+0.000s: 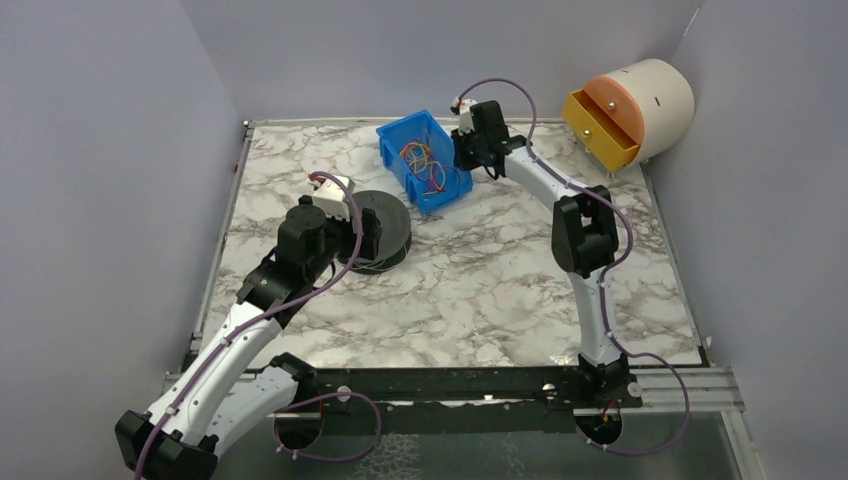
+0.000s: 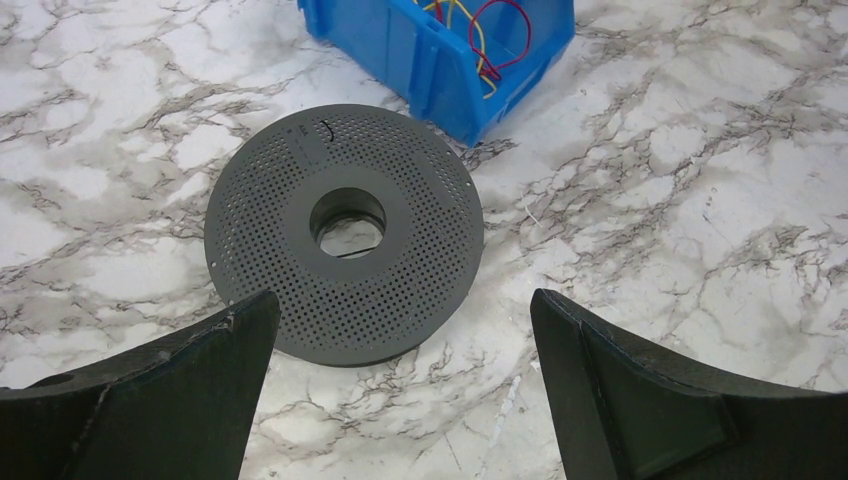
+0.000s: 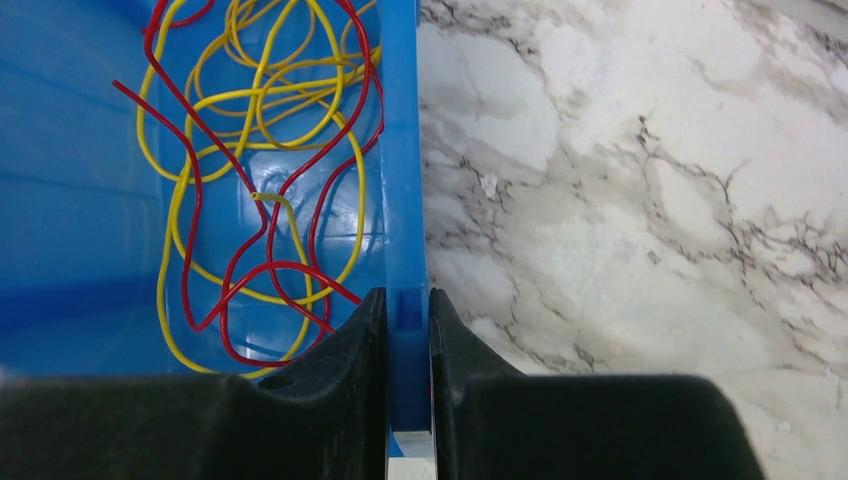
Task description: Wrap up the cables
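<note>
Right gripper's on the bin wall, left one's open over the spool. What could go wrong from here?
The right gripper pinches only the side wall of the blue bin; lifting may tilt it and spill the cables.
A red loop lies close to the inner finger and might snag as the bin moves.
The spool sits by the bin's corner, in front of the open left gripper; dragging the bin that way may knock it.
</note>
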